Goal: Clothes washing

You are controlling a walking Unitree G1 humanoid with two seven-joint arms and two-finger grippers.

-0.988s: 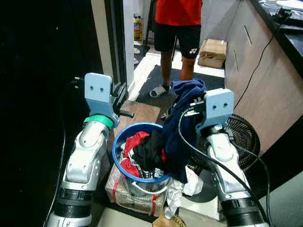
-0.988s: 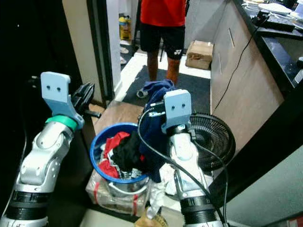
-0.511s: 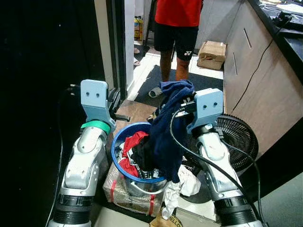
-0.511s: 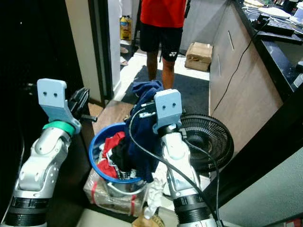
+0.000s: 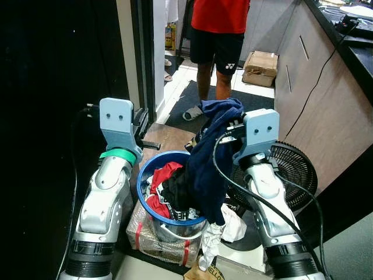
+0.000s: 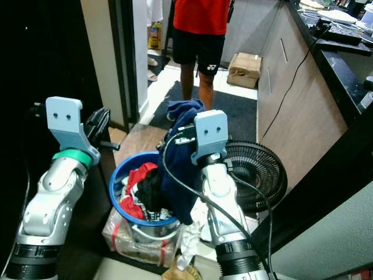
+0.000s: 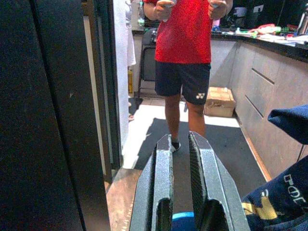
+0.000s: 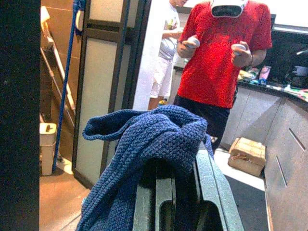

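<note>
Right gripper (image 8: 175, 192) is clamping a navy knit top (image 5: 207, 169), fingers closed with the fabric bunched over and between them. In the left eye view the top is hanging at frame centre, its upper end at the gripper and its lower end draping over the right rim of the blue basket (image 5: 141, 184). The basket is sitting lower centre, holding a pile of red and black clothes (image 5: 169, 189).

Left gripper (image 7: 179, 192) is holding nothing, fingers nearly together with a thin gap, parked centre-left above the basket's left edge beside the dark door frame (image 5: 140, 52).

Risks:
- The top's tail is trailing onto the pile, so lifting further is likely dragging other clothes out over the rim.
- The fan (image 5: 294, 175) is standing right of centre, just beside the hanging fabric and the right arm; a swing that way is risking a snag on the grille or on the arm's own black cable (image 5: 233, 175).
- The grip looks like loose folds more than a firm pinch, so the weight may pull the top free.
- A person (image 5: 220, 35) is standing at upper centre, on the mat beyond the basket, in the path of any forward move.

Versus 0.5 s ago: the right gripper and the top are sitting slightly further right in frame; the left arm, basket and fan are holding the same spots.
</note>
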